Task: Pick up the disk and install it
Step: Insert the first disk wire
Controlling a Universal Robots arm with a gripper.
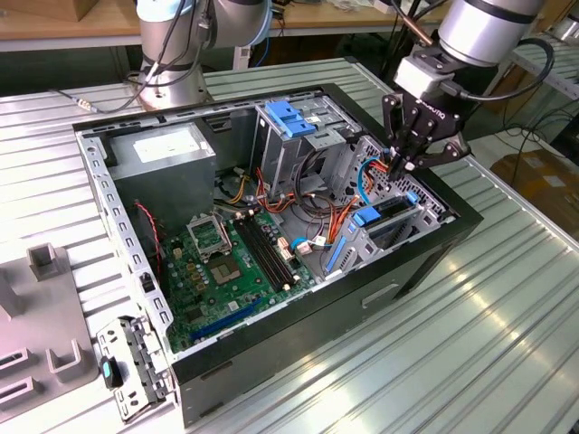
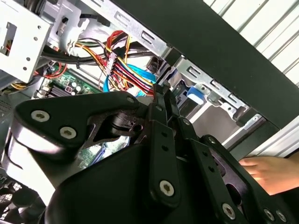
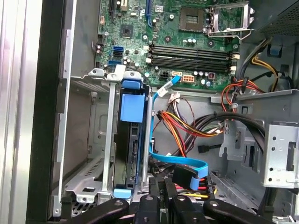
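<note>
The pincer (image 1: pixel 409 165) is hanging inside the open computer case (image 1: pixel 298 318), at the end lying toward the exterior view's right, with its black fingers (image 2: pixel 163 100) drawn together and a connector clamped between them. In the first wrist view the fingertips (image 3: pixel 161 186) are closed on a black connector on the flat blue data cable (image 3: pixel 175 161), among a bundle of red, yellow and orange wires (image 3: pixel 187 123).

The disk (image 3: pixel 128 144) is standing on edge in the metal drive cage (image 3: pixel 88 140) right next to the pincer, with a blue plastic rail (image 3: pixel 131 106) showing along its exposed side and blue tabs at both ends. In the exterior view the same bay (image 1: pixel 384 226) is lying just below the pincer.

Farther out, the green motherboard (image 1: pixel 226 267) is covering the case floor, with the grey power supply (image 1: pixel 163 154) at the far corner and a taller cage with a blue latch (image 1: pixel 294 122) beside it. A person's hand (image 2: pixel 271 170) is resting on the ribbed metal surface (image 1: pixel 488 334) outside the case wall.
</note>
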